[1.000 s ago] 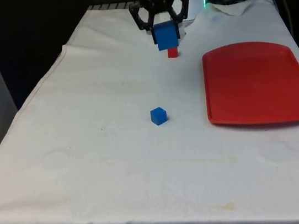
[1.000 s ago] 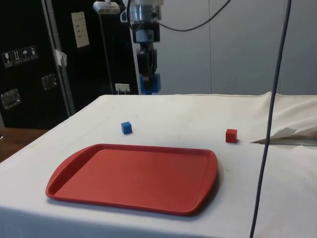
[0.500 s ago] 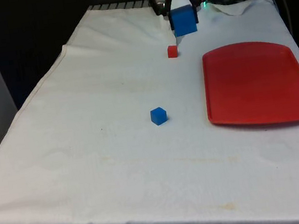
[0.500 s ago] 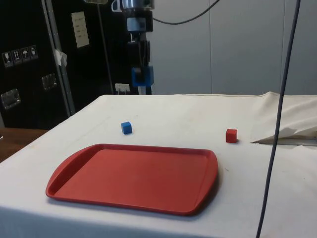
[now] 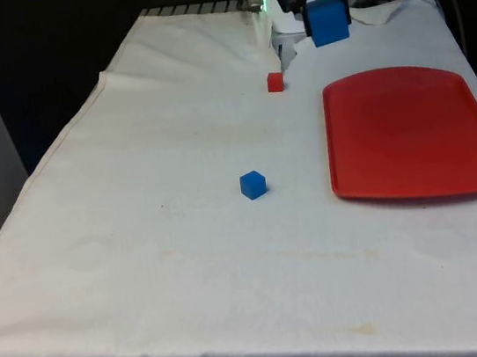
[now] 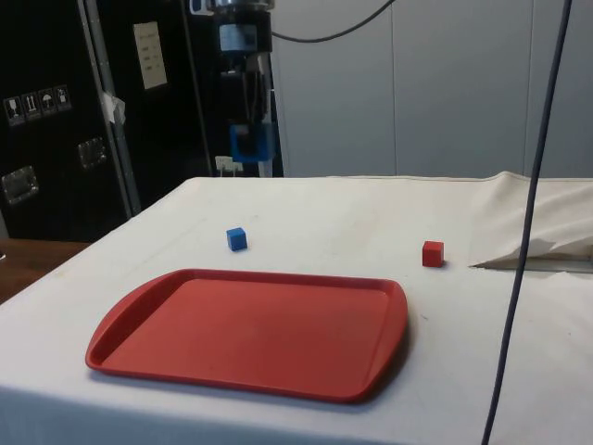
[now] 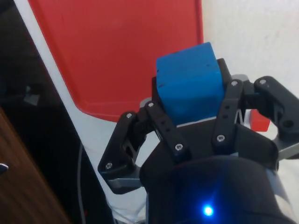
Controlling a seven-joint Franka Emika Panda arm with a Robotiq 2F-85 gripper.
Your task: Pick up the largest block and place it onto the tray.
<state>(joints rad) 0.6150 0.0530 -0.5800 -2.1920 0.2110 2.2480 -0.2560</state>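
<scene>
My gripper (image 5: 326,15) is shut on the large blue block (image 5: 328,22), holding it high in the air near the far end of the table. In the side view the large blue block (image 6: 248,144) hangs in the gripper (image 6: 248,139) well above the cloth. The wrist view has the large blue block (image 7: 189,81) clamped between the black fingers (image 7: 163,126), with the red tray (image 7: 117,51) below it. The red tray (image 5: 405,133) lies flat at the front view's right, and the block hovers just beyond the tray's far left corner.
A small red block (image 5: 275,82) sits on the cloth left of the tray's far end; it is also the small red block (image 6: 433,253) in the side view. A small blue block (image 5: 254,184) rests mid-table, the same small blue block (image 6: 236,238) beside the tray (image 6: 250,329).
The gripper has carried the large blue block up and towards the front view's right, from above the small red block to near the tray's far corner.
</scene>
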